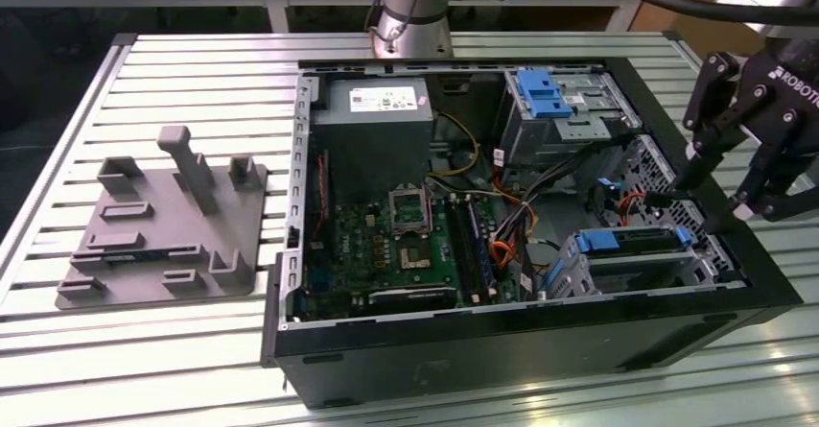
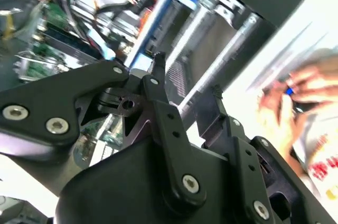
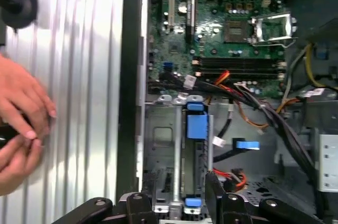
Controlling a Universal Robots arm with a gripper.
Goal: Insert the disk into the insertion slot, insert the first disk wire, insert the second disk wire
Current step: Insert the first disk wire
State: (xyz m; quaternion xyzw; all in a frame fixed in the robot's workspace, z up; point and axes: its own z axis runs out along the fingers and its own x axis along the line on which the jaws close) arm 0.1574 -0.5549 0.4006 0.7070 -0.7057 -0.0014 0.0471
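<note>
The disk (image 1: pixel 634 242) sits down in the slot (image 3: pixel 161 139), in the near right corner of the case (image 1: pixel 512 350). In the exterior view its blue edge runs left to right, and it looks pushed all the way in.

The gripper (image 1: pixel 701 206) hangs just above the right wall of the case. The disk is below it, a little toward the exterior view's left. The two fingers are spread apart, with nothing between them and touching nothing.

A wire with a blue plug (image 3: pixel 247 145) lies loose just beside the disk, farther inside the case. It does not look plugged in. There is one arm, so that wire is its nearest job.

A person's hands hold a small dark object outside the case.
</note>
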